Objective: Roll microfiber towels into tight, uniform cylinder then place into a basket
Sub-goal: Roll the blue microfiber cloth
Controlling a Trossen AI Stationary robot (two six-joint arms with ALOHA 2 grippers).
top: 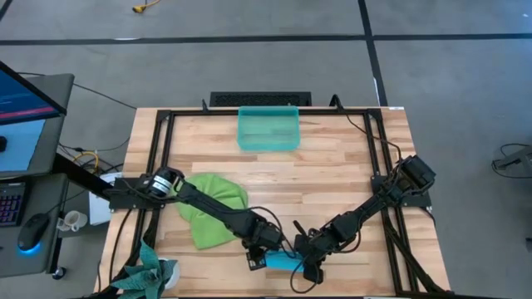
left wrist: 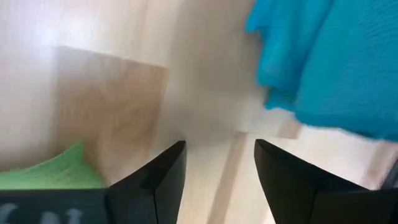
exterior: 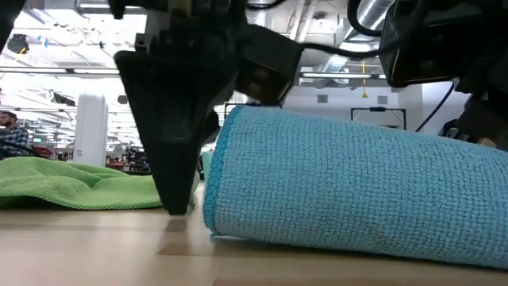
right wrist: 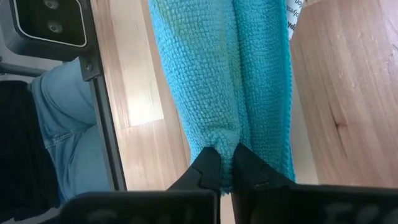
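The sky-blue towel lies rolled into a cylinder on its side near the table's front edge, and fills the low view as the blue roll. My right gripper is shut on the roll's right end. My left gripper stands open just off the roll's left end, pointing down, with only bare table between its fingers. The lime green towel lies crumpled flat on the table under the left arm. The teal basket stands at the far middle. My right gripper pinches a ridge of cloth at the blue roll's right end between its two fingers. The fingers slant down from the table's right side and lie along the roll. The roll rests lengthwise on the table, stretching away from the fingers.
Black frame rails run along the table's edges. A leafy plant sits at the near left corner, with a monitor and keyboard beyond the left edge. A person's jeans show past the near rail. Bare wood lies between the towels and the basket.
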